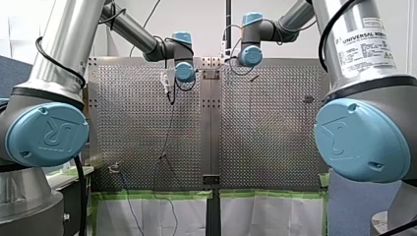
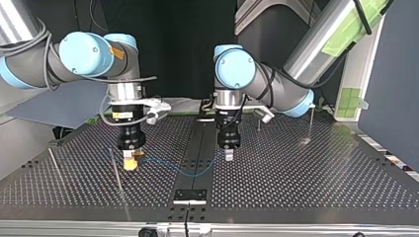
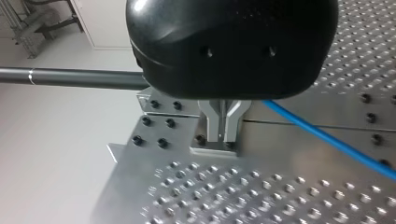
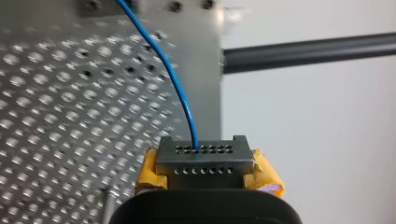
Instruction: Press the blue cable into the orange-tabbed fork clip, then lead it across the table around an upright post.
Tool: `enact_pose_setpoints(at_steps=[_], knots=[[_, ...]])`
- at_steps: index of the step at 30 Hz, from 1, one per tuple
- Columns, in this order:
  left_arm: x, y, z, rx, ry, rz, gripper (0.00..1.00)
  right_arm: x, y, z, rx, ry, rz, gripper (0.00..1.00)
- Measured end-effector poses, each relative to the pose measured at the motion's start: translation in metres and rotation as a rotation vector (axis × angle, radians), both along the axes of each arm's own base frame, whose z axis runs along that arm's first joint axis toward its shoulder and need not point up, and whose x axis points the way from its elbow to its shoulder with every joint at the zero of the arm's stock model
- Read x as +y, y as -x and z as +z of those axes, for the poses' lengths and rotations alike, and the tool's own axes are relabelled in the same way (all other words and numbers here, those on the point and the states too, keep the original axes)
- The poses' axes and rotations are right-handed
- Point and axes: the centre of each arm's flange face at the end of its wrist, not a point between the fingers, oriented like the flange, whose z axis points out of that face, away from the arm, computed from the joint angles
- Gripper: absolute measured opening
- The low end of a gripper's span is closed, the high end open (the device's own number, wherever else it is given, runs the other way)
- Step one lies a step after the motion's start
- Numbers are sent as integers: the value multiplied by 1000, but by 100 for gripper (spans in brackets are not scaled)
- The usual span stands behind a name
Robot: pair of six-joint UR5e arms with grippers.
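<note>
Top view, near to far: 2 thin rods (image 2: 117, 173) lean toward the table's (image 2: 316, 197) near-left corner, bases hard to make out; 1 blue cable (image 2: 190, 173) sags across the table's centre seam between the 2 grippers; 2 thin upright posts (image 2: 310, 121) stand toward the far edge, faint. Wrist views: my right gripper (image 4: 205, 158), yellow pads, is clamped tight on the cable's end, with the pinch point hidden inside the grip. On my left gripper (image 3: 223, 135) the metal fingers (image 3: 215, 126) are nearly closed, with a narrow gap between them, and the cable runs just beside them, its start hidden behind the black body, so I cannot tell whether it is pinched.
</note>
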Motion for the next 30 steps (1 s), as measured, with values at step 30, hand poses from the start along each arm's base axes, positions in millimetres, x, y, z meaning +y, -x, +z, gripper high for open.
enact_pose_setpoints(at_steps=[30], knots=[[-43,-18,75,-36,-7,-133,0,-47,69,10,-36,-22,-137,0]])
